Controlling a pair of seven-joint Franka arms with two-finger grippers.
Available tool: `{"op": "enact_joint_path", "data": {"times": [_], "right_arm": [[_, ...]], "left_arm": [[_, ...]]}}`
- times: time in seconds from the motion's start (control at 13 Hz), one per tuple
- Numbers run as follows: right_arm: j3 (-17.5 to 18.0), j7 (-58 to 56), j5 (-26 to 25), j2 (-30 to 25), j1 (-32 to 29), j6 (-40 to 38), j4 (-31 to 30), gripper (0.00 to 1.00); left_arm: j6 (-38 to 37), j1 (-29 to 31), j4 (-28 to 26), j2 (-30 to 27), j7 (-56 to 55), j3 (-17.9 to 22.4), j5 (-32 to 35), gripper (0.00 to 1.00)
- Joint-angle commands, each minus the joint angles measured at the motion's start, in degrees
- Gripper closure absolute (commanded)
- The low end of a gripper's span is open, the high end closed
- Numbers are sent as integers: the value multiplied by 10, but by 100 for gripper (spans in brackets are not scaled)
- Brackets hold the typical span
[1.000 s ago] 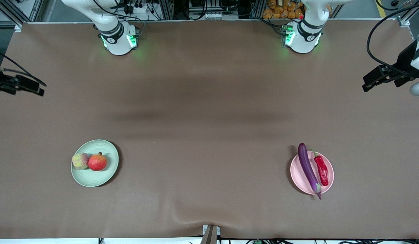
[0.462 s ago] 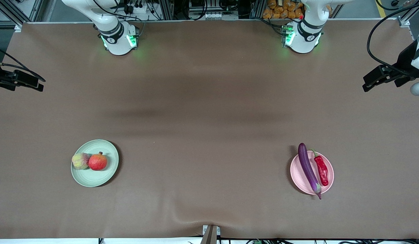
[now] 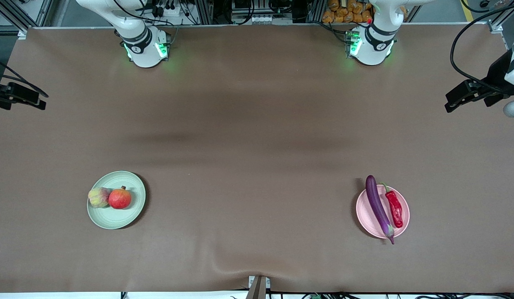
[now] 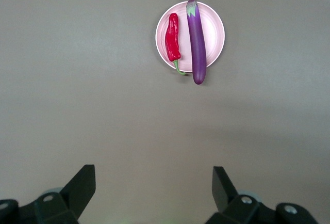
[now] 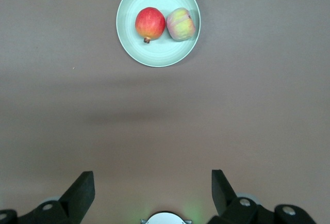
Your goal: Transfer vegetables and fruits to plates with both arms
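Both hands stand spread wide and hold nothing: left hand is raised high over the bare counter at the left arm's end, right hand likewise at the right arm's end, each well clear of its plate. Landmark: pink plate. On it lie the eggplant and, close alongside, the chili pepper; both eggplant ends overhang the rim (stem end nearer the front camera). Green plate sits well apart from the pink plate, toward the right arm's end, at about the same nearness to the front camera; it carries the red fruit and the peach-like fruit, touching. Judgement: transfer looks complete, nothing loose on the counter. Risks from here: the overhanging eggplant could roll or tip off if the plate is nudged; the round fruits could roll on the shallow plate if a hand comes down near them.
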Motion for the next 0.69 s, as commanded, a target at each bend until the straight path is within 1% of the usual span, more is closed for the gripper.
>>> {"op": "enact_joint_path", "data": {"times": [0.0,0.23,0.62], "right_arm": [[8,-9,-4,-14,-15,-2,-6,0],[9,-9,-4,-14,-25,-15,-7,0],[13,-8,-7,-13,-19,-13,-7,0]], "left_arm": [[-2,4,-5,-9,12,2,-3,0],[-2,4,-6,-10,12,1,-3,0],[-3,6,-8,-11,12,1,-3,0]]}}
